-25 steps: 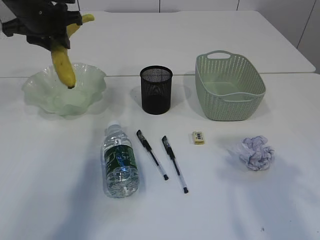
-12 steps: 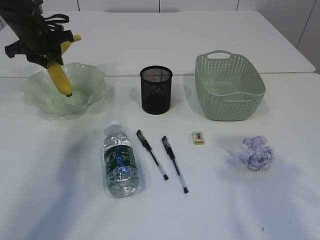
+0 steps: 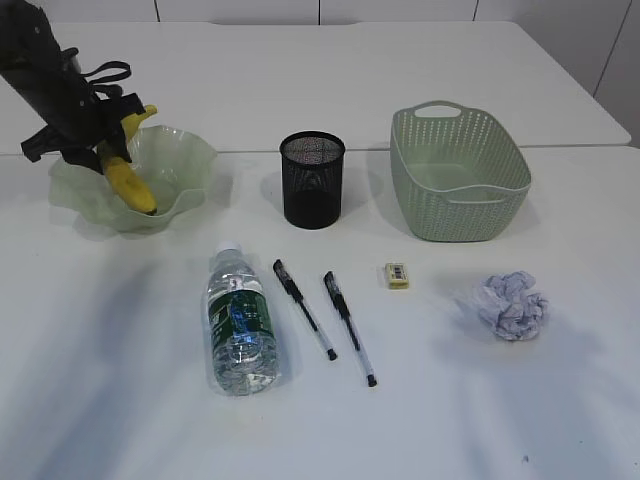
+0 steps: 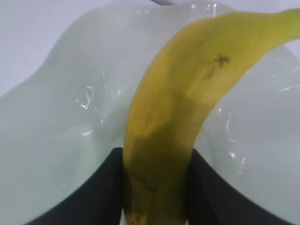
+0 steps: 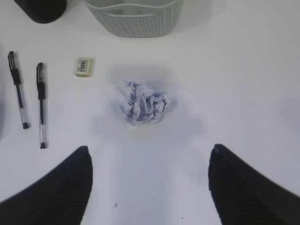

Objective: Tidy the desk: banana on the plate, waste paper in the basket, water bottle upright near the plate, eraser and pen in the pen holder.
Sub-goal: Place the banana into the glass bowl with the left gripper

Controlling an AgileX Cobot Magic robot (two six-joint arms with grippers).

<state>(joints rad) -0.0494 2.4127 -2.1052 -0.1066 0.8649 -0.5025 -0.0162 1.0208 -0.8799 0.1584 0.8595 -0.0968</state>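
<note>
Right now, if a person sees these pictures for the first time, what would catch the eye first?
Most striking is the yellow banana, gripped by the left gripper and angled down into the wavy green plate at the far left of the desk. Next come the water bottle lying on its side in front, and the crumpled waste paper alone below the open right gripper.

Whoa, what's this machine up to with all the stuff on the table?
It is tidying a desk. The left gripper grips a curved yellow banana whose lower end is inside the translucent pale green wavy-rimmed plate. The right gripper hangs open above a crumpled ball of white waste paper. A clear plastic water bottle lies on its side; two black pens and a tiny pale yellow eraser lie loose. The black mesh pen holder and sage-green basket are not yet used.
</note>
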